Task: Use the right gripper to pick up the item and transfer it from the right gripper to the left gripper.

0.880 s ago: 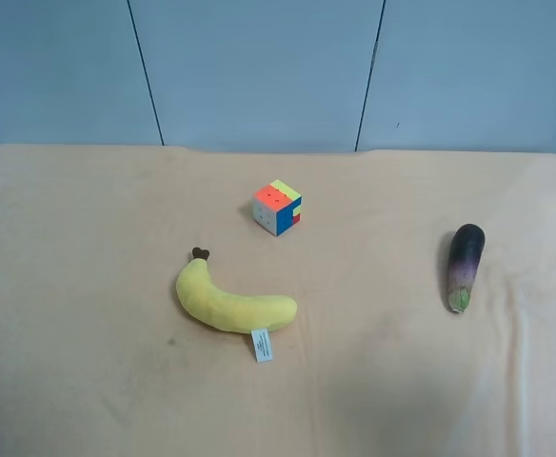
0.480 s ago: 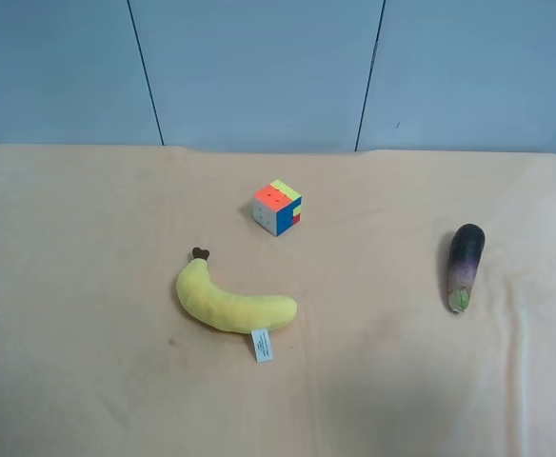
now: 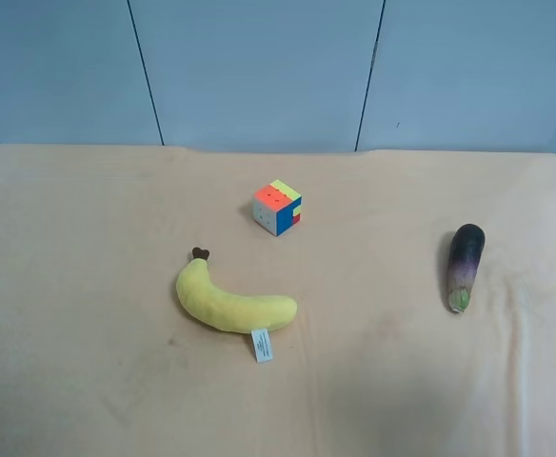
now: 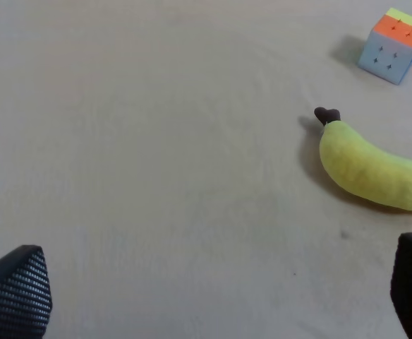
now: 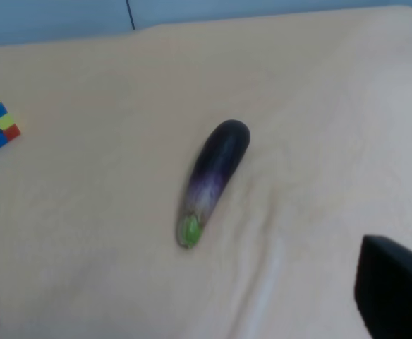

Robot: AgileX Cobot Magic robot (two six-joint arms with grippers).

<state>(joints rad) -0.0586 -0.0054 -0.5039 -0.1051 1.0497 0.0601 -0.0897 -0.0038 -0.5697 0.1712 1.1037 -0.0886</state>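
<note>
The toy eggplant (image 3: 465,266), dark purple fading to lilac with a green stem end, lies on the beige cloth at the exterior high view's right side. In the right wrist view the eggplant (image 5: 211,180) lies ahead of my right gripper (image 5: 188,300). That gripper is open and empty, and only its dark fingertips (image 5: 395,293) show at the frame edges. My left gripper (image 4: 213,289) is open and empty above bare cloth, with its fingertips (image 4: 15,291) at the frame corners. Neither arm shows in the exterior high view.
A yellow plush banana (image 3: 228,303) with a white tag lies near the table's middle; it also shows in the left wrist view (image 4: 372,169). A multicoloured puzzle cube (image 3: 277,207) sits behind it. The beige cloth (image 3: 88,248) is creased at the right. A blue wall stands behind.
</note>
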